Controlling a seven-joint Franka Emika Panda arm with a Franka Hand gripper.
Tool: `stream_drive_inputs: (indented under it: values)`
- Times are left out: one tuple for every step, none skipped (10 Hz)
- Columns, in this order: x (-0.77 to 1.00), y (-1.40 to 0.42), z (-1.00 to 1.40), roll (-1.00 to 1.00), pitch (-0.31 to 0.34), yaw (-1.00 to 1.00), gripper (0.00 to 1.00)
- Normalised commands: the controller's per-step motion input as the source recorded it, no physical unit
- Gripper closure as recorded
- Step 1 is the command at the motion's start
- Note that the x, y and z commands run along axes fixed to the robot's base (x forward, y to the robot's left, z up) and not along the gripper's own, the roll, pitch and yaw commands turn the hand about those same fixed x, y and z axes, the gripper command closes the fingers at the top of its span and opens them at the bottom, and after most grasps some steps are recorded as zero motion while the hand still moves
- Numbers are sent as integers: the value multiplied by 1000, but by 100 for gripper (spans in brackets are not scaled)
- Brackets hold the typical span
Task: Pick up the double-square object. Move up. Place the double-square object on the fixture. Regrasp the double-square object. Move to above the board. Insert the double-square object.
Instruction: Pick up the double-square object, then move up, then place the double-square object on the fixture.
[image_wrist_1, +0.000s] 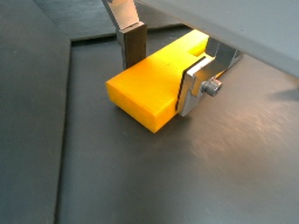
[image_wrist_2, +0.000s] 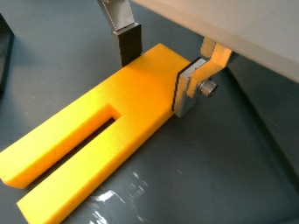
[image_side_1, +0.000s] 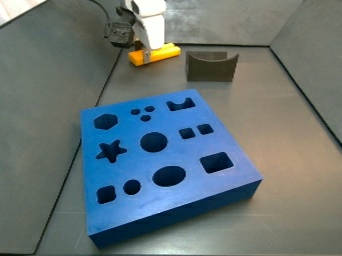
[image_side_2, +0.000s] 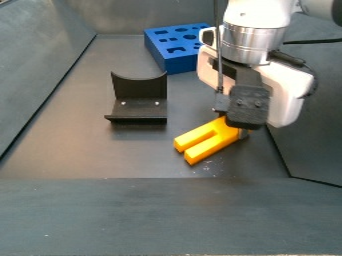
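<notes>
1. We see the gripper (image_wrist_2: 159, 63) low over the dark floor (image_side_2: 120, 155), its two fingers (image_wrist_1: 132, 45) set on either side of the double-square object (image_wrist_2: 105, 122).
2. The pads sit at the bar's flanks; we cannot tell whether they press it.
3. The double-square object (image_side_2: 203, 140) lies flat on the floor, just beside the fixture (image_side_2: 136, 100).
4. The board (image_side_1: 167, 160) lies well apart from both.

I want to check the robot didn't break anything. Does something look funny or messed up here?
Nothing looks broken or spilled. The double-square object lies flat on the floor, with the gripper low over one end and its fingers on either side. The fixture stands upright and empty, and the board sits flat.
</notes>
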Motion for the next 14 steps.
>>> stream_drive_inputs:
  values:
    - [0,0,0,0,0,0,100]
    - [0,0,0,0,0,0,100]
    - [0,0,0,0,0,0,100]
    - [0,0,0,0,0,0,100]
    - [0,0,0,0,0,0,100]
    - [0,0,833,0,0,0,100]
    - [-22,55,807,10,16,-31,100]
    - [-32,50,703,20,34,-42,100]
    - [-26,33,608,28,45,-43,100]
    - [-22,19,506,37,56,-42,100]
    - [-20,15,405,50,59,-39,100]
    - [-25,12,273,66,60,-39,100]
    - [-27,8,180,76,61,-36,100]
    - [0,0,1000,0,0,0,100]
